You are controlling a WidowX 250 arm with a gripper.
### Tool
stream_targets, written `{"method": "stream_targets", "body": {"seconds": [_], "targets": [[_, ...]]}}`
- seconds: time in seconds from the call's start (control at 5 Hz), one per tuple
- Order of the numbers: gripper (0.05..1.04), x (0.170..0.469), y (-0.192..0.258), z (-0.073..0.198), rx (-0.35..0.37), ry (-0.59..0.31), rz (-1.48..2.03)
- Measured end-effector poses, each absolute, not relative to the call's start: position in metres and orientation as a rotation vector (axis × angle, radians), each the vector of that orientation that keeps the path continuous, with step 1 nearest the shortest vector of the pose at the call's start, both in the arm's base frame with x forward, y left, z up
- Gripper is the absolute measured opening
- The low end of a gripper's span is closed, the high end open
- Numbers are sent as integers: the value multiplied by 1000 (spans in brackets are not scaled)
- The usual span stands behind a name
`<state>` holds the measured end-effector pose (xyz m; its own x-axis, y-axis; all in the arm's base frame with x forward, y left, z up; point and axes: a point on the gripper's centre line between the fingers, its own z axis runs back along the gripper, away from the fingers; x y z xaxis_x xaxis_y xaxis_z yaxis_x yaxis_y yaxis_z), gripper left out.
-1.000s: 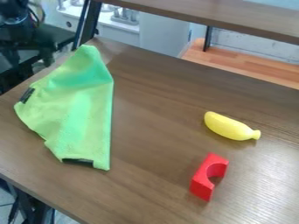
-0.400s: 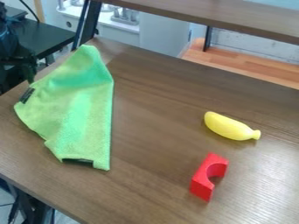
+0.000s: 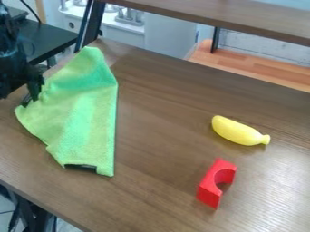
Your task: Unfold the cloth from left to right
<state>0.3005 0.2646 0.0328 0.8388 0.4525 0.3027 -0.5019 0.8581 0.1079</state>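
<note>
the green cloth is lying folded on the left side of the table, and the gripper is hanging at its left corner, whether spread or closed i can't make out. the fabric is looking light, limp and fuzzy, so it is likely offering good grip and little risk of breaking (bunching is the bigger worry). the loose left corner is seeming the best place to pinch, taking just the upper layer and leading it toward the right. a yellow banana and, nearer, a red notched block are sitting well to the right; they are probably not blocking a short pull, though a long sweep could be catching them.
</note>
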Motion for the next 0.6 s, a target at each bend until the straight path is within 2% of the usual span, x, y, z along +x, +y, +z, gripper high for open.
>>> {"method": "stream_targets", "body": {"seconds": [0.2, 0.4, 0.6], "targets": [[1001, 300, 264, 22, 214, -254, 501], [945, 303, 261, 19, 242, -249, 493], [712, 308, 258, 18, 270, -246, 480]]}}
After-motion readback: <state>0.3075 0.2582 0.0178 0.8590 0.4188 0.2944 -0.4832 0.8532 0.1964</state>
